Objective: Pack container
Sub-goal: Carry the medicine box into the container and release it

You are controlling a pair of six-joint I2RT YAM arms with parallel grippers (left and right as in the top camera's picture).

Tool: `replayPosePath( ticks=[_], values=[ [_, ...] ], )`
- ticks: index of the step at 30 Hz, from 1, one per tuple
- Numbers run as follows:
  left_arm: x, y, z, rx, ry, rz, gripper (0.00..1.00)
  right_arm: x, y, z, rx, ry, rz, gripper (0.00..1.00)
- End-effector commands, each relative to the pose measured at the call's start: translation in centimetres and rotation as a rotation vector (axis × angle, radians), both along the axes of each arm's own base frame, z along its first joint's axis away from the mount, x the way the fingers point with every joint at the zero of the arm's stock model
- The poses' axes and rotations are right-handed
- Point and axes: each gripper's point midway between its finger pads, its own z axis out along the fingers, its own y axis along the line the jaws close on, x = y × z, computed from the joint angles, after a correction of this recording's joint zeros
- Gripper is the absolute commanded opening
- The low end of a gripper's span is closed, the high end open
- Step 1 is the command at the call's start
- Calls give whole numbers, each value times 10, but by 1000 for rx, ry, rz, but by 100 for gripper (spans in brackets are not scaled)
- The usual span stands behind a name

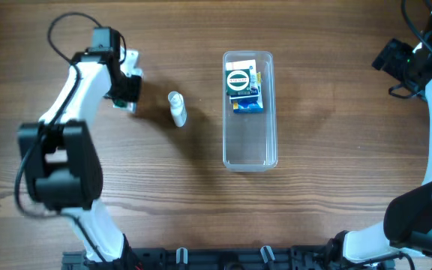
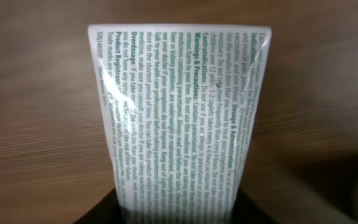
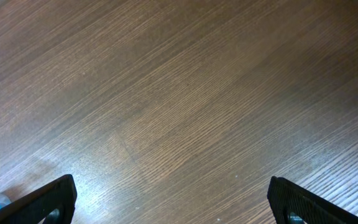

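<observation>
Carton [image 2: 173,106] is being clamped by the left gripper [image 2: 179,214]; the right gripper [image 3: 171,186] is being held wide apart.

Tabletop [image 1: 336,187]: brown wood grain is shown, smooth and matt with a faint sheen. Container [image 1: 250,154]: clear, glossy plastic. Box [image 2: 173,112]: smooth white card, printed in green, is seen slightly shiny. Bottle [image 1: 177,109]: white, apparently plastic. Right end effector [image 3: 173,200]: rendered in matt black plastic.
</observation>
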Motion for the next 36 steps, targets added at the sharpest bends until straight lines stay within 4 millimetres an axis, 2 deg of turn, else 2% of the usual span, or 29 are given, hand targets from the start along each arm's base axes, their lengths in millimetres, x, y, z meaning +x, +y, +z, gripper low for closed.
replayPosePath(
  ticks=[1, 5, 7, 10, 13, 16, 19, 21, 24, 29, 30, 34, 36],
  values=[
    [6, 0, 96, -45, -232, 89, 41, 1, 0, -7, 11, 12, -4, 100],
    [-11, -4, 169, -105, -391, 167, 42, 1, 0, -7, 11, 13, -4, 100],
    [-35, -28, 214, -200, -472, 114, 40, 1, 0, -7, 11, 13, -4, 100],
    [-62, -60, 249, -323, -519, 114, 43, 1, 0, -7, 11, 12, -4, 100],
    [-88, -96, 264, -413, -507, 103, 44, 1, 0, -7, 11, 13, -4, 100],
    [-113, -143, 259, -502, -418, 83, 43, 1, 0, -7, 11, 13, -4, 100],
    [-129, -183, 251, -558, -340, 52, 44, 1, 0, -7, 11, 13, -4, 100],
    [-142, -216, 239, -568, -276, -4, 45, 0, 0, -7, 11, 13, -4, 100],
    [-155, -252, 213, -542, -186, -52, 56, 1, 0, -7, 11, 13, -4, 100],
    [-154, -305, 154, -488, -72, -56, 57, 1, 0, -7, 11, 12, -4, 100],
    [-150, -313, 144, -483, -65, -61, 56, 1, 0, -7, 11, 12, -4, 100],
    [-139, -328, 114, -473, -27, -36, 37, 1, 0, -7, 11, 13, -4, 100],
    [-138, -329, 109, -467, -22, -34, 40, 1, 0, -7, 11, 12, -4, 100]
  ],
)
